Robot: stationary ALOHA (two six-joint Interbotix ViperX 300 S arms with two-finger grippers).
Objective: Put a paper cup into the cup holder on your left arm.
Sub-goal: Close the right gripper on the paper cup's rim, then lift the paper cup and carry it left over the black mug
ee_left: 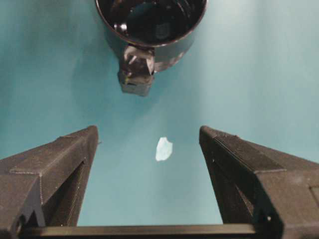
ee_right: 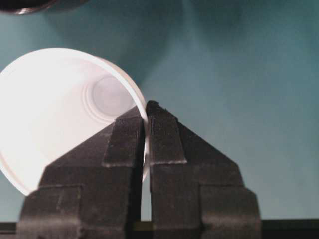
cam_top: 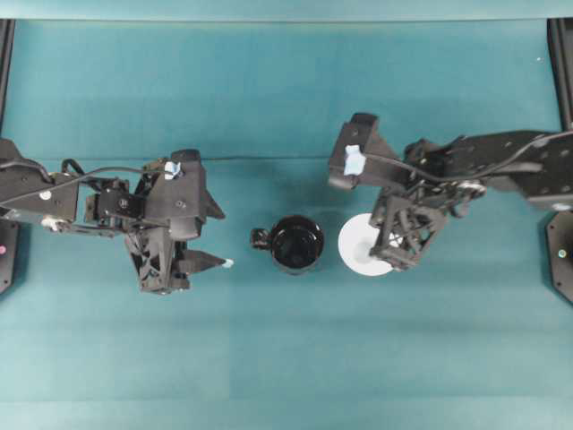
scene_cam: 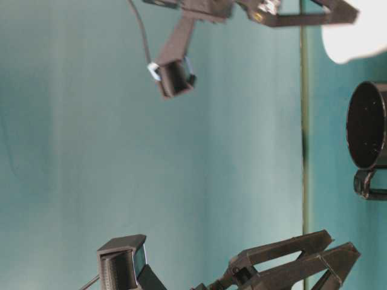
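My right hand (ee_right: 145,134) is pinched on the wall of the cup (ee_right: 60,114) at the rim, one finger inside and one outside, with the paper clamped thin between them. That is the part of the job I would call done: the cup is gripped. From my right wrist view the cup stands mouth up with its round base visible down inside, and I cannot tell from any view whether it has left the table (cam_top: 286,358) or not. Next out, the holder (cam_top: 296,244) stands upright on the table just beside the cup, on the side toward my left arm, its small knob handle pointing away from the cup. Cup and holder are close but apart, and the holder's dark inside looks empty, so nothing has gone into it. Beyond the holder, on its far side from the cup, my left hand (ee_left: 149,149) sits with its fingers spread wide and holding nothing, aimed at the holder's handle with a clear gap between, and a pale scrap (ee_left: 163,149) lies on the table under it. What I judge is left: lift the cup, carry it over the holder, lower it base first, and let go.
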